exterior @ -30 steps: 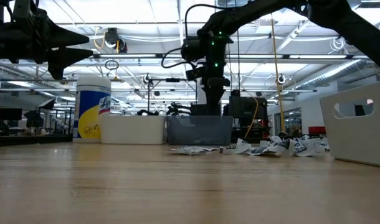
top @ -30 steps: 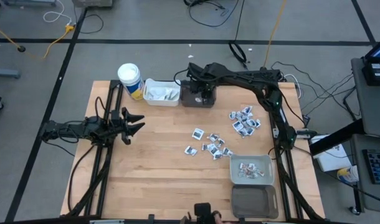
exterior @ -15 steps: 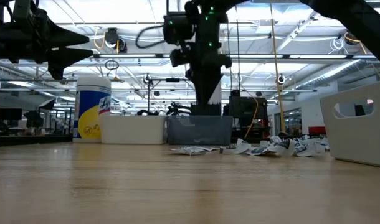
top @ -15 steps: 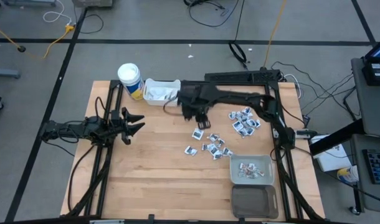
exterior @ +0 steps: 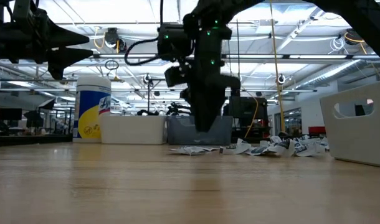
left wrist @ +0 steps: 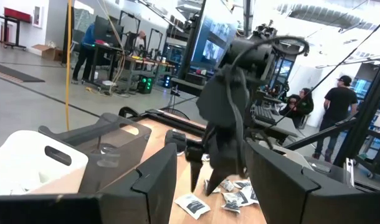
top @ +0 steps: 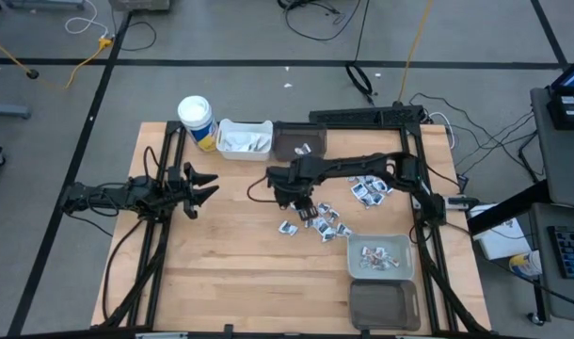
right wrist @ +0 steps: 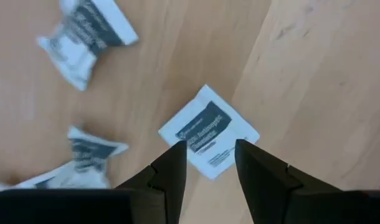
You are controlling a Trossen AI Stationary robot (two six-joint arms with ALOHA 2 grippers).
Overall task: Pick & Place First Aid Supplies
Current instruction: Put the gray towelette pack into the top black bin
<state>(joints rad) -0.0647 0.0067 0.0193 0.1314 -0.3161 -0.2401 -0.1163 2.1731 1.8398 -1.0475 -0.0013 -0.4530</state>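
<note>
"Packets (top: 317,222) lay scattered mid-table, near the grey bin (top: 380,256) that already held a few. Why was the right gripper (top: 297,201) hanging there?"

"It hung over one square packet (right wrist: 209,131) (lying flat, apart from its neighbours), fingers (right wrist: 170,171) partly open and empty, probably lined up to pinch it."

"The left gripper (top: 200,185)?"

"Waiting at the table's left edge, half-open, holding nothing."
</note>
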